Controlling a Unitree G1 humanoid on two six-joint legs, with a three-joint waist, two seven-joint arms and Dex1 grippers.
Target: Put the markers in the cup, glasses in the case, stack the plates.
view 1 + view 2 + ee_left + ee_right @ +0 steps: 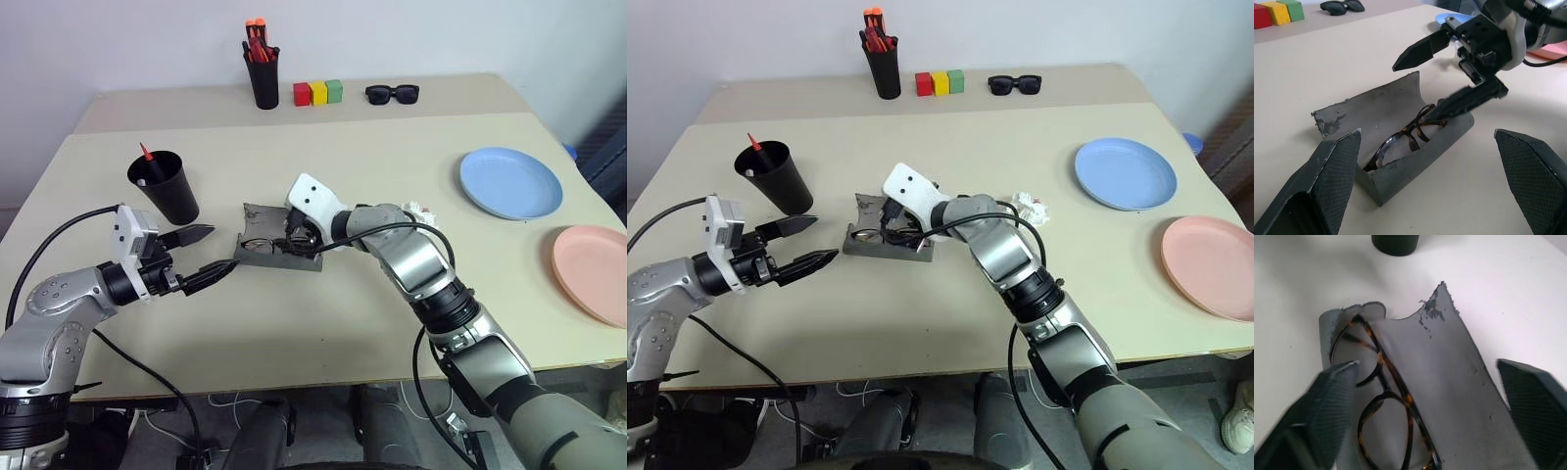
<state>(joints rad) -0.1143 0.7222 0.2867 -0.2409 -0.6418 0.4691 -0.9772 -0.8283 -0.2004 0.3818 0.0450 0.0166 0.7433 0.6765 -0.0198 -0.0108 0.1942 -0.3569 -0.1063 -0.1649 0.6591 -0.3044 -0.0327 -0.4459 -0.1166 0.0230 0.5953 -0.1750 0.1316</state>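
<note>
Glasses (1410, 137) seated in open grey case (277, 245), frame centre.
Right gripper (1442, 73) spread wide above them, empty; left gripper (206, 257) wide open, empty; no legible markings.

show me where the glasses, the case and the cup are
glasses (1400, 142), left wrist view, on the frame beside the bridge.
case (1376, 105), left wrist view, on the open lid's inner face.
cup (168, 191), left eye view, on its black outer wall.

The two eye views look from the head, forward and down on the whole surface (323, 323), and share nearly the same scene. Each wrist view looks along its own fingers, very near the open case (1400, 147). The case with the glasses (1386, 401) appears in all views.
</note>
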